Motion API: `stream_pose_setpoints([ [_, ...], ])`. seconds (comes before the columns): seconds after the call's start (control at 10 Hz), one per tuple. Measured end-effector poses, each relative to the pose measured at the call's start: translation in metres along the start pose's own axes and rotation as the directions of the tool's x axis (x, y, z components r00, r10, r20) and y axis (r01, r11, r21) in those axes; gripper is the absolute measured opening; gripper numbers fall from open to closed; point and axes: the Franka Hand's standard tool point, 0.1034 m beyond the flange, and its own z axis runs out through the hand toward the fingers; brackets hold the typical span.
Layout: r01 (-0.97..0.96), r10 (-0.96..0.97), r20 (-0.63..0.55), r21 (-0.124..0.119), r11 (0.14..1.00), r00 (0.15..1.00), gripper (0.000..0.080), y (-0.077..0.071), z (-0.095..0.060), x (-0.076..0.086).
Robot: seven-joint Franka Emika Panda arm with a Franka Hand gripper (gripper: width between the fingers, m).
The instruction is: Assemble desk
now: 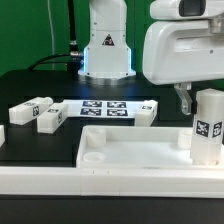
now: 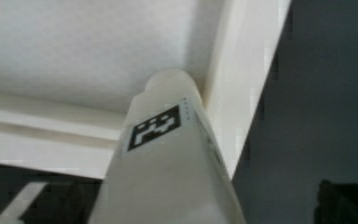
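Note:
The desk slab (image 1: 135, 150) lies flat at the front, its raised rim up. One white tagged leg (image 1: 208, 128) stands upright in the slab's corner at the exterior view's right. My gripper (image 1: 200, 102) is around its upper end. One dark finger (image 1: 183, 100) shows a little apart from the leg's side; the other is hidden. In the wrist view the leg (image 2: 167, 140) runs up between my gripper's (image 2: 185, 208) fingers with a dark gap on its right side, over the slab (image 2: 87, 50). The gripper looks open around the leg. Three loose legs lie on the table (image 1: 30, 107), (image 1: 50, 120), (image 1: 150, 108).
The marker board (image 1: 105, 107) lies flat behind the slab. The robot base (image 1: 105, 45) stands at the back. A long white border rail (image 1: 50, 180) runs along the front edge. A small white piece (image 1: 2, 135) shows at the exterior view's left edge.

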Motion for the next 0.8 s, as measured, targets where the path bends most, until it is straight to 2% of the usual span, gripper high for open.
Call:
stream_pose_setpoints([
  [0.3,0.255,-0.255,0.002,-0.004,0.967,0.967,0.0649,0.0018,-0.0001,-0.0002],
  [0.5,0.318,-0.318,0.004,-0.008,0.948,0.948,0.0649,0.0039,-0.0001,-0.0004],
  [0.7,0.313,-0.313,0.004,-0.008,0.95,0.95,0.0397,0.0039,-0.0001,-0.0004],
  [0.8,0.298,-0.298,0.004,-0.008,0.955,0.955,0.0397,0.0041,-0.0002,-0.0004],
])
